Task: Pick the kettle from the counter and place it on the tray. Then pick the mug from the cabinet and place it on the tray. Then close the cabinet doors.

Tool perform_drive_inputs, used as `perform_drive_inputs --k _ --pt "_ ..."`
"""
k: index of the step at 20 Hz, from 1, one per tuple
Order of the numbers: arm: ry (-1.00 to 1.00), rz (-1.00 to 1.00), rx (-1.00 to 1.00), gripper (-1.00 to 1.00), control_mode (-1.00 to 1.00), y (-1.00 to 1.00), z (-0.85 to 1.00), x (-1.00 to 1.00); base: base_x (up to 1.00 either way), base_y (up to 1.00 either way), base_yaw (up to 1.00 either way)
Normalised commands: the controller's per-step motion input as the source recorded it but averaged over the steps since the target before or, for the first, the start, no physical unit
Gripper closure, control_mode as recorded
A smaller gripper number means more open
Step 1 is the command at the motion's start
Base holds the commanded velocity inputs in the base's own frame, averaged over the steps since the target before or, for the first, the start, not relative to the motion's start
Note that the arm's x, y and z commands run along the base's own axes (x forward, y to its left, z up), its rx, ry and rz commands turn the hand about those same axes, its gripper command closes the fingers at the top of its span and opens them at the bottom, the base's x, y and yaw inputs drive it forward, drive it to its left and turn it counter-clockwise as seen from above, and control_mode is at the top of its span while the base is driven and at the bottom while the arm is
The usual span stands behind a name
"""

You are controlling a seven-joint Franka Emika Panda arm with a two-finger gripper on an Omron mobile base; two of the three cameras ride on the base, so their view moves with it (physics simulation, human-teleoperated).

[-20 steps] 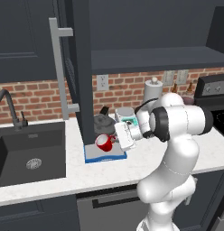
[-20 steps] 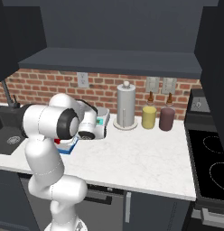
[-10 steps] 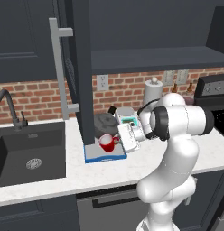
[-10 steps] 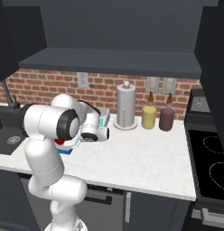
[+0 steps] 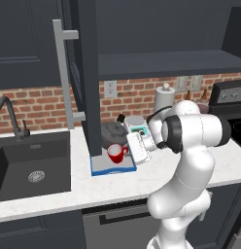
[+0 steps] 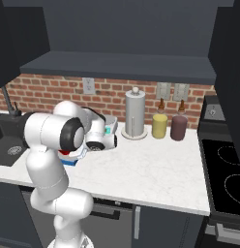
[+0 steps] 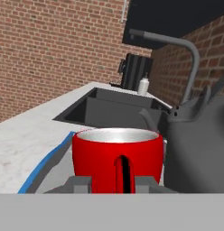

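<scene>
Up close, mug [image 7: 116, 155] handle sits between fingers [image 7: 80, 184].

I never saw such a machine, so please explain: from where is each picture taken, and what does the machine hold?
It is a white robot arm in a computer-drawn kitchen. Two pictures come from cameras behind the arm, at its left and its right. The third comes from a camera on its hand, looking along its fingers. On the counter lies a blue-rimmed tray; on it stand a red mug and a dark kettle. Further along are a paper-towel roll, a yellow jar and a maroon jar. The fingers stand either side of the mug's handle, a little apart from it, so nothing seems held. A cabinet door above is open.
</scene>
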Motion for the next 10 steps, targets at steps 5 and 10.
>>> perform_drive_inputs --k 5,10 --pt "0.0 0.0 -0.04 -1.0 -1.0 0.0 -0.05 -0.01 0.0 0.0 0.0" --pt "0.0 0.0 -0.02 -1.0 -1.0 0.0 0.0 -0.04 0.0 0.0 0.0"
